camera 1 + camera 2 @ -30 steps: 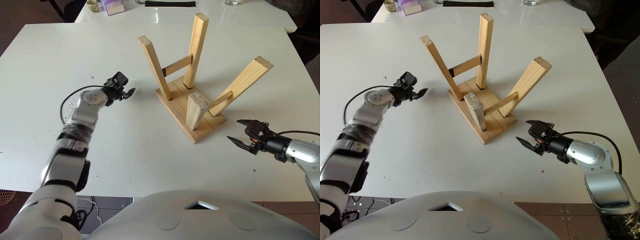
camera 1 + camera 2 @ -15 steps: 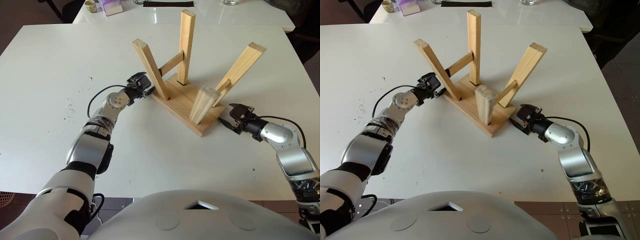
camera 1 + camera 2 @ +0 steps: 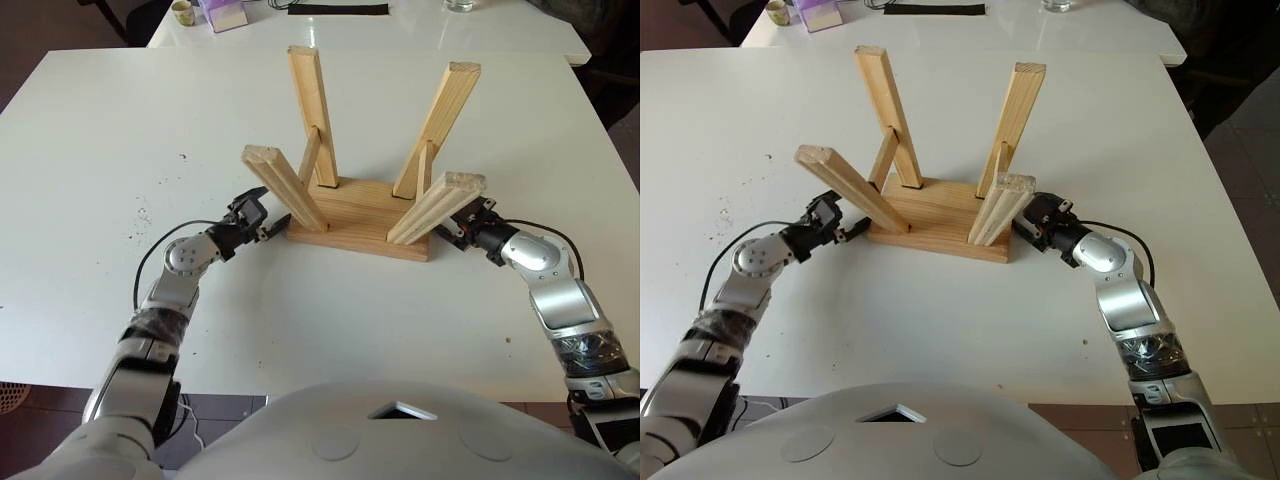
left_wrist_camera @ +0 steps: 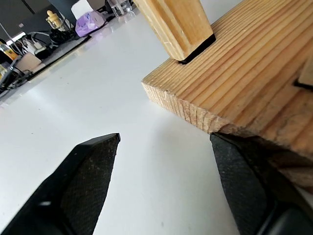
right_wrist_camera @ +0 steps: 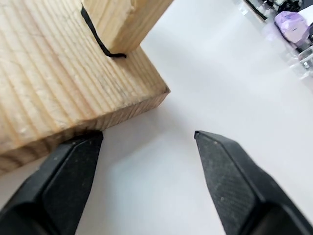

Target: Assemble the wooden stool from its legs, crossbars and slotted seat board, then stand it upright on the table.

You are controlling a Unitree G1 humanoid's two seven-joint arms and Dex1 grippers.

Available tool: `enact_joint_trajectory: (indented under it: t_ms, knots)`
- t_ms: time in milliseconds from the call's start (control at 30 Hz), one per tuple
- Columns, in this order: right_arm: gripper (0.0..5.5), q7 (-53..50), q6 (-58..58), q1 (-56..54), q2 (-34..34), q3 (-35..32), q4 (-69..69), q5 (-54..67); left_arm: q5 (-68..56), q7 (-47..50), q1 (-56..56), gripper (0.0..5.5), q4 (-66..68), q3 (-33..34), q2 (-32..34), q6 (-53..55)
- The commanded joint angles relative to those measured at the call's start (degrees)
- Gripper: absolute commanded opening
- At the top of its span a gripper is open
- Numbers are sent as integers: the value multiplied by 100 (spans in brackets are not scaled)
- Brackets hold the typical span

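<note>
Stool [image 3: 318,125]: upside down, mid-bench [image 3: 100,130]. Your seat board [image 3: 365,220] lies flat, with four legs [image 3: 445,110] splayed upward and a crossbar [image 3: 311,160] between each end pair.
Left gripper [image 3: 266,224]: at the board's left end, fingers [image 4: 90,181] apart. You see one finger against the corner's lower edge, the other clear of the wood.
Right gripper [image 3: 458,228]: at the board's right end, fingers [image 5: 230,181] apart, one tucked against the corner's underside.

Grainy bare-wood stool [image 3: 360,212], glossy white table [image 3: 100,130]
</note>
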Motion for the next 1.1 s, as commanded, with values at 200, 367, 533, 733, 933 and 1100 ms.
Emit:
enact_joint_trajectory:
  t_ms: [200,367,533,733,933,1100]
  knots:
    - [320,472,330,1273,-556,-995,-846,637,-494,-96,1335,308,-1932,416,257,1874]
    - [320,467,327,1271,-359,-645,-806,604,-144,-99,1584,308,-2070,47,60,1764]
    - [320,482,295,1161,-59,36,-883,480,-46,-184,1498,308,-2086,-107,14,1713]
    - [320,606,458,1544,-81,213,-1555,694,-405,-548,1451,308,-2335,-3,179,1808]
    - [320,972,1056,1983,-655,-355,-2890,1252,-1524,-1096,2504,308,-4100,529,820,2487]
    - [320,1428,1438,3021,-1210,-1070,-4096,1731,-2286,-1421,3144,308,-5009,1313,1317,3082]
